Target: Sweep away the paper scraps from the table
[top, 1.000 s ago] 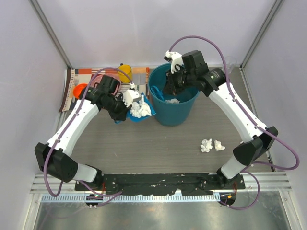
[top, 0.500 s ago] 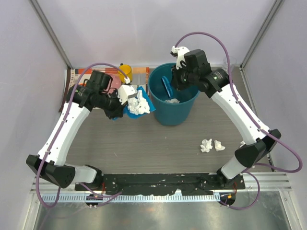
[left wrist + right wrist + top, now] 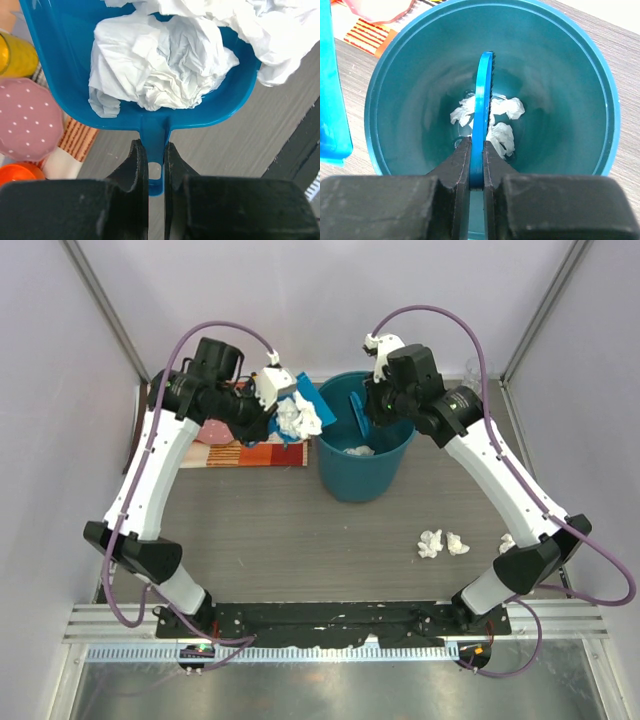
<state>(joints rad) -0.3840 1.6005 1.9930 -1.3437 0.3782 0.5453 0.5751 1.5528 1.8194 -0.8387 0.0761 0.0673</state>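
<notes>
My left gripper (image 3: 155, 157) is shut on the handle of a blue dustpan (image 3: 65, 65) loaded with crumpled white paper scraps (image 3: 160, 65). In the top view the dustpan (image 3: 303, 392) is held high, next to the left rim of the teal bucket (image 3: 345, 480). My right gripper (image 3: 477, 159) is shut on a blue brush (image 3: 482, 100) held edge-on over the bucket's mouth (image 3: 380, 90). Paper scraps (image 3: 502, 135) lie at the bucket's bottom. Three more scraps (image 3: 441, 542) lie on the table (image 3: 290, 540) at the right.
A striped placemat (image 3: 255, 453) lies at the back left. On it the left wrist view shows a pink dotted plate (image 3: 27, 117), a yellow cup (image 3: 15, 55) and an orange object (image 3: 17, 172). The metal rail (image 3: 330, 625) runs along the near edge.
My left arm has lifted the loaded dustpan up and toward the back, level with the bucket's rim. My right gripper has risen slightly with the brush over the bucket.
</notes>
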